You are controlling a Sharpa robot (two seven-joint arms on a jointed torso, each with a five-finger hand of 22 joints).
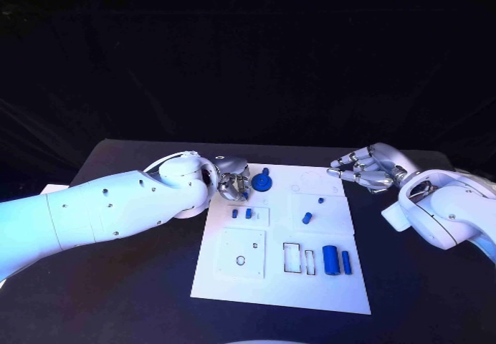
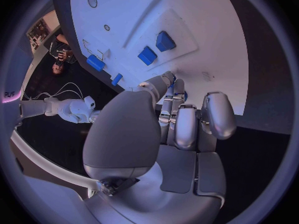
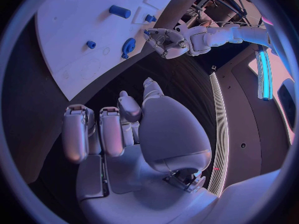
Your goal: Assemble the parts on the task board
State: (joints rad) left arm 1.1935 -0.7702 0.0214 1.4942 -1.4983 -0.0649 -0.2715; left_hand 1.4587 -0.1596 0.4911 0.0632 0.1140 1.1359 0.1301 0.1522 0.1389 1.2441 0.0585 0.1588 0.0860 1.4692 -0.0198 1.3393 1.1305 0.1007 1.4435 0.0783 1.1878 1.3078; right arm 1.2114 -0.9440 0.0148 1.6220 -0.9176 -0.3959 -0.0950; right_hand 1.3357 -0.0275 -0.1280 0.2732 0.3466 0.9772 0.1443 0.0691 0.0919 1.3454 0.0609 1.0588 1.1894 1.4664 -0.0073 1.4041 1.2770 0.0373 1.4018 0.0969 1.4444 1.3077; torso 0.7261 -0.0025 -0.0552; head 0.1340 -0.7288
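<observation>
Currently, your left hand [image 1: 231, 180] sits at the far left corner of the task board [image 1: 233, 294], fingers closed on a small blue piece beside a blue gear [image 1: 262, 183] that lies on the white plate. The left wrist view shows the piece at the fingertips, so treat it as held. Your right hand [image 1: 364, 169] hovers over the counter [image 1: 135, 308] just past the board's far right corner, fingers loosely bent and nearly closed, holding nothing.

The step in hand appears to be placing the small blue piece. The next move likely calls for letting go of it once it is in place.

Outward on the board: two small blue blocks [image 1: 242, 213] lie side by side in the recessed panel near the left hand, a small blue peg [image 1: 307, 218] stands mid-board, and a blue cylinder [image 1: 330, 259] with a slimmer blue bar [image 1: 345, 262] rests toward the near right edge.
</observation>
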